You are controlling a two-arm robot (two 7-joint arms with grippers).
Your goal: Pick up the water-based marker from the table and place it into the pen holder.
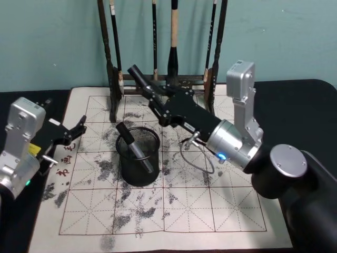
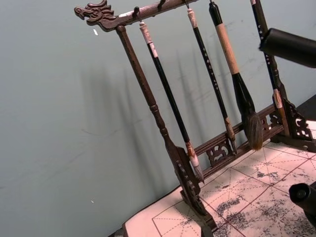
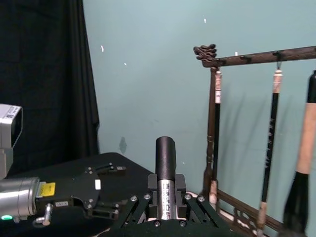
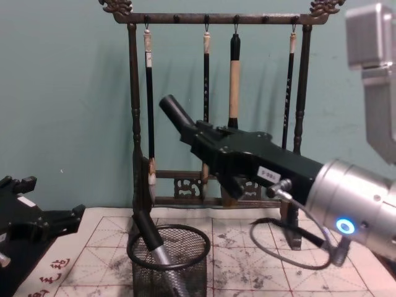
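My right gripper (image 1: pixel 160 101) is shut on the water-based marker (image 1: pixel 142 79), a black pen with a silver barrel. The marker is tilted, its black end pointing up towards the rack; it also shows in the chest view (image 4: pixel 178 116) and the right wrist view (image 3: pixel 165 160). It hangs above and just behind the pen holder (image 1: pixel 134 171), a black wire-mesh cup on the mat (image 4: pixel 185 272). A second similar marker (image 1: pixel 136 146) leans inside the cup. My left gripper (image 1: pixel 79 130) is open at the mat's left edge, apart from the cup.
A tall dark wooden brush rack (image 1: pixel 113 89) with several hanging brushes (image 4: pixel 234 74) stands at the back of the ink-stained gridded mat (image 1: pixel 210 205). Black cloth (image 1: pixel 300 105) covers the table around it. A teal wall is close behind the rack.
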